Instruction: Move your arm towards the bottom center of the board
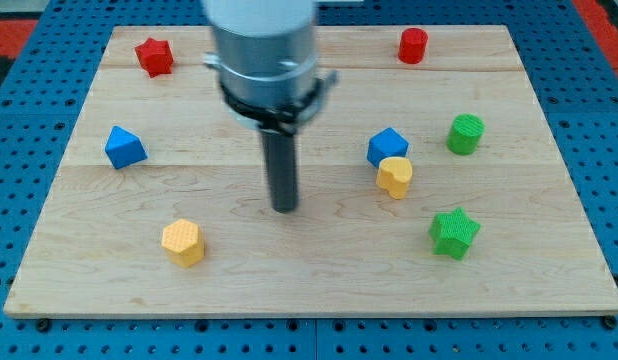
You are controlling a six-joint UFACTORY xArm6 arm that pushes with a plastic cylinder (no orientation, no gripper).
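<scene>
My tip [285,208] sits near the middle of the surface [319,285], a bit toward the view's left, touching no block. The target is the bottom centre of the surface: bare wood directly toward the view's bottom from the tip. Looks like a short, straight slide.

Nothing to take hold of here; the task is only an arm move. The rod looks stiff and the wood smooth, so I'd expect little drag. The blocks look small and light and would likely skid if clipped.

No pincer on this rig, so there are no jaws that could be apart or together; the rod holds nothing.

Nearest blocks:
- yellow hexagon block [183,241], toward the view's bottom left of the tip, well apart.
- yellow heart block [395,175], touching the blue block [387,146], on the view's right.
- green star block [454,232], further toward the view's bottom right.

Further out:
- blue pyramid-like block [124,148]
- red star block [154,56]
- red cylinder [413,45]
- green cylinder [466,133]

No block lies between the tip and the target.
</scene>
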